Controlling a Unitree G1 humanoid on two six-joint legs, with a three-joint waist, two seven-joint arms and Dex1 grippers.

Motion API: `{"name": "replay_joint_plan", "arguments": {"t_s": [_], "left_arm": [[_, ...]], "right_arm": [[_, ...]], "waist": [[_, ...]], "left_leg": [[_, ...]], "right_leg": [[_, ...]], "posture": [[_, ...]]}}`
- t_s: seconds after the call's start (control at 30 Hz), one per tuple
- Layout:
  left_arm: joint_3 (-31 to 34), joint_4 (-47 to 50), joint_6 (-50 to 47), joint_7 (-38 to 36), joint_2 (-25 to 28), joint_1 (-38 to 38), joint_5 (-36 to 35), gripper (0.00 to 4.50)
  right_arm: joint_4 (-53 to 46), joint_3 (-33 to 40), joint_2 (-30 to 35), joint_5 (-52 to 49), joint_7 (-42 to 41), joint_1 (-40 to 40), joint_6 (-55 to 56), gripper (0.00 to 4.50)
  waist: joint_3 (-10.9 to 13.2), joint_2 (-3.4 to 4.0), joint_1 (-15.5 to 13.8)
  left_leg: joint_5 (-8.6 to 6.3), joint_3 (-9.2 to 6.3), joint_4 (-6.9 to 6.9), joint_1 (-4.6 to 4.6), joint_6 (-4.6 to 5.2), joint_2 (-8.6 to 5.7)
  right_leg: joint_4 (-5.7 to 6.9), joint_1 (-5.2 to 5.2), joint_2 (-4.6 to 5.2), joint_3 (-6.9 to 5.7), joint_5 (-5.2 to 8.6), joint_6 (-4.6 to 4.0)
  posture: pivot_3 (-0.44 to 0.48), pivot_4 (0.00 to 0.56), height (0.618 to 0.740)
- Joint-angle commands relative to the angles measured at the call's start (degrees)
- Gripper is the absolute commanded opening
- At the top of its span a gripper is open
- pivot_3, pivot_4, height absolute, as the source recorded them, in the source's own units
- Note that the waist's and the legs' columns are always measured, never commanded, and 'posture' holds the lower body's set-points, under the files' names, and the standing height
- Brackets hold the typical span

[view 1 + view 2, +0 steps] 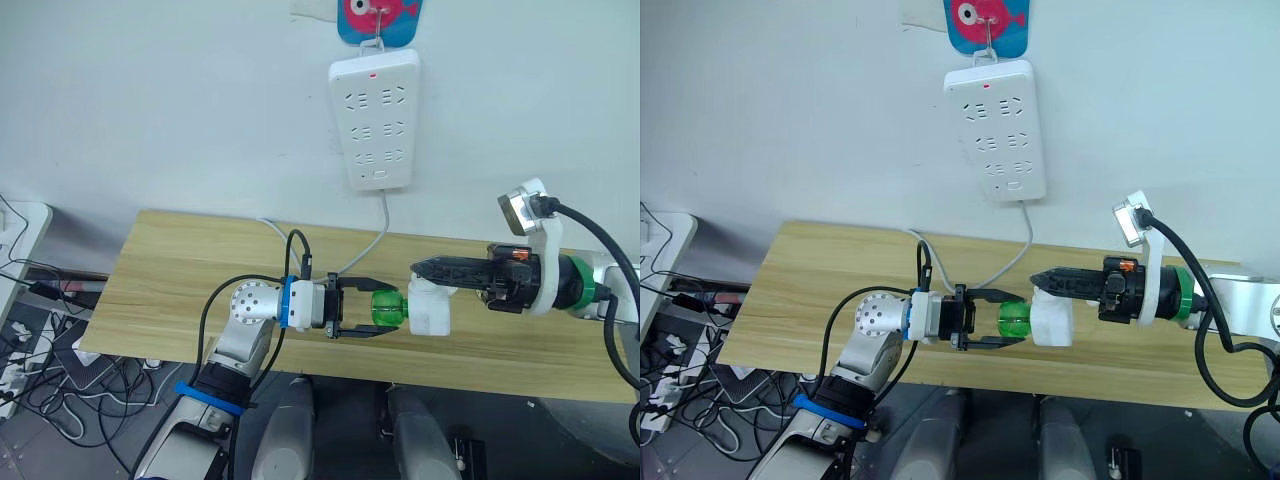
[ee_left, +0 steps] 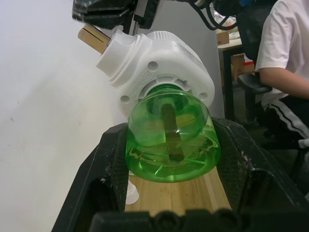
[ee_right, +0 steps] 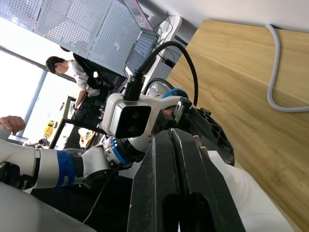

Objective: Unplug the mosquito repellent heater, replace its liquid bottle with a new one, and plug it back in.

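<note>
The mosquito repellent heater is a white rounded unit held above the wooden table, clear of the power strip. Its metal prongs are bare. My right gripper comes in from the right and is shut on nothing, beside the heater. A green translucent liquid bottle sticks out of the heater toward my left arm, with its wick visible inside. My left gripper has one black finger on each side of this bottle and is shut on it.
A long white power strip hangs on the wall above the table, with a red light lit and its sockets free. Its grey cable runs down onto the table behind the grippers. A seated person is off to one side.
</note>
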State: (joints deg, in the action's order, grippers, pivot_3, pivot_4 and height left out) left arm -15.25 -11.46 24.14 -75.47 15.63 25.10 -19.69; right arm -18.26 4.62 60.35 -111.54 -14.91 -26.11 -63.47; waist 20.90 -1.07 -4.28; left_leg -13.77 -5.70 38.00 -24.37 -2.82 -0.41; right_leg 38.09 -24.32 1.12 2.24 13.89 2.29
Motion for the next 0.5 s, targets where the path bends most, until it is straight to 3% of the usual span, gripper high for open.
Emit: {"name": "replay_joint_plan", "arguments": {"t_s": [0.03,0.1,0.2,0.33,0.5], "left_arm": [[0.2,1.9,0.3,0.2,-0.1,-0.4,-0.8,2.26],[0.2,1.9,0.2,0.3,0.0,-0.3,-0.8,2.26],[0.3,1.9,0.2,0.3,0.0,-0.3,-0.8,2.26],[0.3,2.1,0.1,0.3,0.2,-0.5,-1.1,2.26],[0.1,2.4,0.0,0.0,0.0,-0.5,-1.4,2.26]], "right_arm": [[0.8,4.1,5.2,-1.5,-11.5,-1.5,-5.1,0.04],[-0.1,6.0,10.7,-1.5,-19.2,1.7,-7.6,0.04],[-1.2,8.7,15.9,-1.5,-22.3,7.8,-7.6,0.04],[-0.3,12.9,17.1,-1.5,-18.3,15.6,-5.4,0.04],[0.6,12.5,13.9,-1.5,-9.4,18.9,-2.1,0.04]], "waist": [[0.0,0.01,0.0],[0.0,0.01,-0.1],[0.0,0.01,-0.2],[0.0,0.00,-0.2],[0.0,0.00,0.0]], "left_leg": [[0.00,0.00,0.00,-0.01,0.00,-0.01],[0.00,0.00,0.00,-0.01,0.01,-0.01],[-0.02,-0.05,-0.03,-0.03,0.03,0.00],[-0.03,0.02,-0.02,-0.02,0.05,0.00],[-0.02,0.10,0.01,0.01,0.05,0.02]], "right_leg": [[0.00,-0.01,0.00,0.00,0.00,0.00],[-0.01,-0.01,0.00,-0.01,0.00,0.00],[-0.05,0.00,0.01,-0.07,0.00,0.00],[-0.02,-0.01,0.02,0.00,0.00,0.00],[0.01,-0.01,0.01,0.06,0.00,0.00]], "posture": [[0.157,0.329,0.740],[0.157,0.329,0.740],[0.157,0.329,0.740],[0.155,0.335,0.740],[0.151,0.334,0.740]]}}
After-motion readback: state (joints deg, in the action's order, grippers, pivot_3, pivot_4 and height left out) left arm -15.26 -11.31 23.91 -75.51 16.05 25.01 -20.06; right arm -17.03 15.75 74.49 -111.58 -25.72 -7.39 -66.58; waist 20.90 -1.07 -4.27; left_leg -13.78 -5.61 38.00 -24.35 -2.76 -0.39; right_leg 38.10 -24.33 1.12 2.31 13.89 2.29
